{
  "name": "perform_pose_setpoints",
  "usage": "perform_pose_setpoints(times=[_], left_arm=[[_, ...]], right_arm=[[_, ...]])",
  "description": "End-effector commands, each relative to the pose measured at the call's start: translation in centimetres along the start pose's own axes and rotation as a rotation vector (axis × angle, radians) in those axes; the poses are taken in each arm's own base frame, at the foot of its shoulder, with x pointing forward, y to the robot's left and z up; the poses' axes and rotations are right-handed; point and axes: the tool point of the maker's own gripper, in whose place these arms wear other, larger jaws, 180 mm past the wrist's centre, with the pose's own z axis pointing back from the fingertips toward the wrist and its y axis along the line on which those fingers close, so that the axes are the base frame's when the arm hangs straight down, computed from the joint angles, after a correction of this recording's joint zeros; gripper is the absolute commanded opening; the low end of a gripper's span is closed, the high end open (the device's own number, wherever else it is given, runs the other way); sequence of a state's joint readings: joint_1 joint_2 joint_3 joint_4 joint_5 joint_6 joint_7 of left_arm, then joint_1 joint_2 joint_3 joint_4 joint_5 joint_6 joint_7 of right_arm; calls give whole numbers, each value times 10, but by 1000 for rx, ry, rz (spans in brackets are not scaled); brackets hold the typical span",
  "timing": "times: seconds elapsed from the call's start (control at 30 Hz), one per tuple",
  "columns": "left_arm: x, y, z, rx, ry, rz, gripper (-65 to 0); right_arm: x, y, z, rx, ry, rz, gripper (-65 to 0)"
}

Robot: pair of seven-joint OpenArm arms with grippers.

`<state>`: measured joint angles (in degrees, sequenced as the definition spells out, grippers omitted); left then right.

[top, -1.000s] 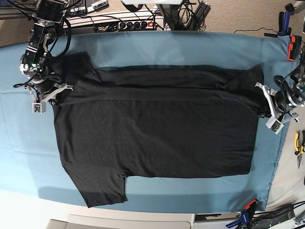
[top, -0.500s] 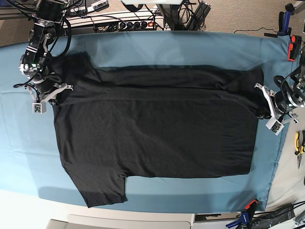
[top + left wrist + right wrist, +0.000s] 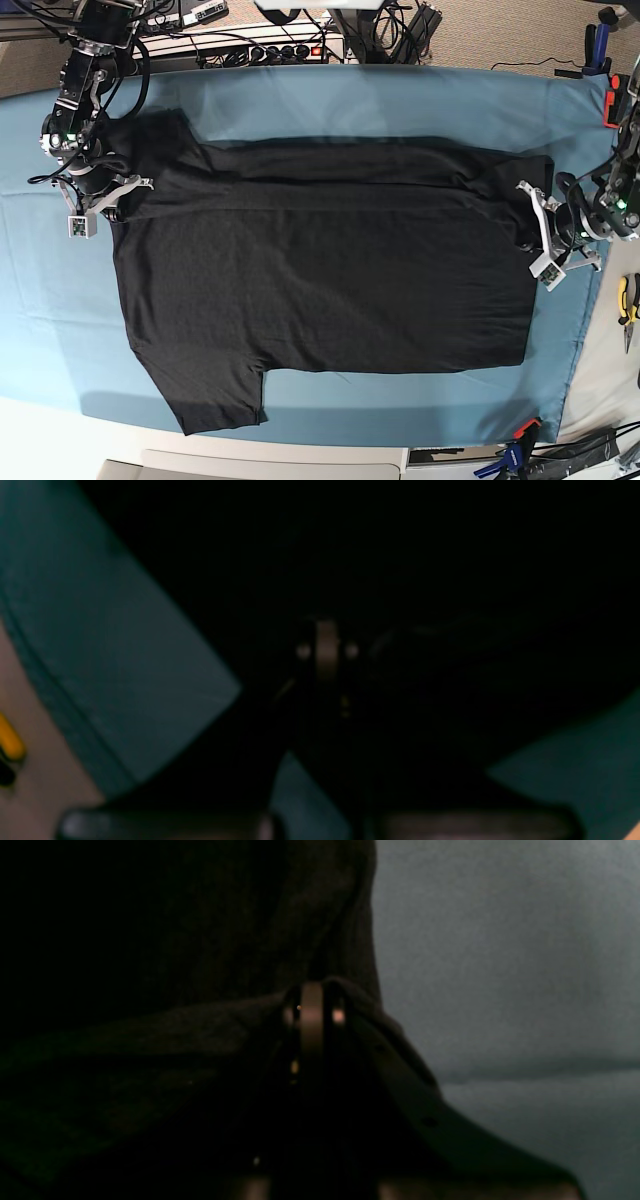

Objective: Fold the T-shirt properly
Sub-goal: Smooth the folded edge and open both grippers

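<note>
The black T-shirt (image 3: 320, 270) lies spread on the blue table cloth (image 3: 400, 100), plain side up, with its far long edge folded over in a band. One sleeve (image 3: 215, 395) sticks out toward the near edge. My right gripper (image 3: 113, 203) is at the shirt's left end near the other sleeve. In the right wrist view it (image 3: 312, 1007) is shut on a fold of the T-shirt (image 3: 175, 1040). My left gripper (image 3: 528, 232) is at the shirt's right end. In the dark left wrist view it (image 3: 326, 650) is shut, with black T-shirt fabric (image 3: 450, 580) around it.
Yellow-handled pliers (image 3: 627, 305) lie on the bare table right of the cloth. A clamp (image 3: 522, 435) grips the cloth's near right corner. Power strips and cables (image 3: 270, 45) run along the far edge, and a red tool (image 3: 612, 100) sits at the far right.
My left gripper has moved inward toward the shirt's middle, taking the shirt's right edge with it. The right arm has stayed put.
</note>
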<state>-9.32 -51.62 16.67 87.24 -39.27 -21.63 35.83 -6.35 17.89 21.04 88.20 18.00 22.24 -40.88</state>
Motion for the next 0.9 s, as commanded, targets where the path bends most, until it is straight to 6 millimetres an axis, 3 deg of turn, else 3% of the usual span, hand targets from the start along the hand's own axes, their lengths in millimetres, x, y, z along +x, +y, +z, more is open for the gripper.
perform_pose_setpoints(times=[0.0,0.23,0.7,0.77,0.87], left_arm=[[17,19,8,40,-45,-13,-650],[19,48,7,88,-42,34,-650],[21,30,-8,46,-46,56,-650],[21,29,-8,45,-44,56,-577],[17,32,-8,63,-26,35,-442]], right_arm=[[21,-7,3,-14,-63,12,-650],[22,-11,3,-33,-67,-3,-650],[20,-11,3,-36,-61,-6,-650],[20,-11,3,-35,-61,-6,-649],[21,-11,3,-35,-63,-6,-388]])
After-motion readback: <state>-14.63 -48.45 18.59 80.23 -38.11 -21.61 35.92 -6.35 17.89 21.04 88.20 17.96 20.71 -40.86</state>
